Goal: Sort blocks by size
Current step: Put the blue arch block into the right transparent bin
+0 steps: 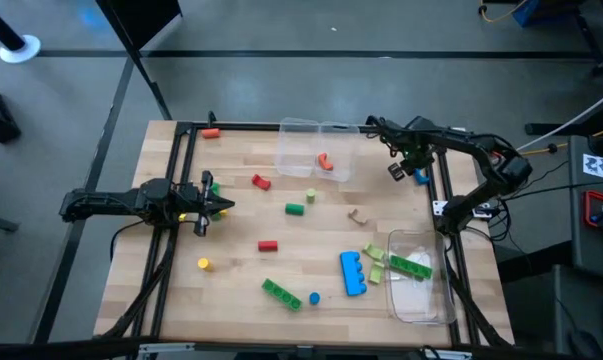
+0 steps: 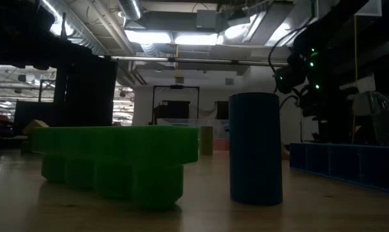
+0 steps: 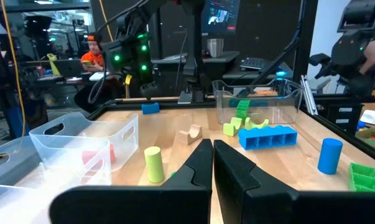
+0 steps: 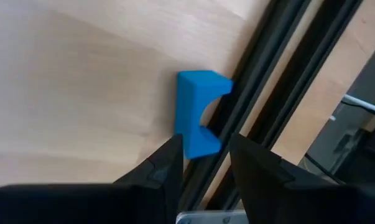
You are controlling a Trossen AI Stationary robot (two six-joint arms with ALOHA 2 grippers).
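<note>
Blocks lie scattered on the wooden table: a red cylinder (image 1: 260, 181), a green cylinder (image 1: 295, 209), a yellow one (image 1: 204, 264), a studded green brick (image 1: 281, 293) and a studded blue brick (image 1: 353, 272). A small blue arch block (image 4: 199, 112) lies flat against the black rail at the table's right edge, far side. My right gripper (image 4: 206, 158) points steeply down just above it, open, with a fingertip to either side of its end (image 1: 421, 177). My left gripper (image 1: 221, 206) waits shut and level at the table's left side.
A clear container (image 1: 316, 150) at the far edge holds an orange block. A second clear container (image 1: 426, 300) at the near right holds a green brick. A tan arch (image 1: 357, 214) lies mid-table. The black rail (image 4: 262, 93) runs right beside the blue arch block.
</note>
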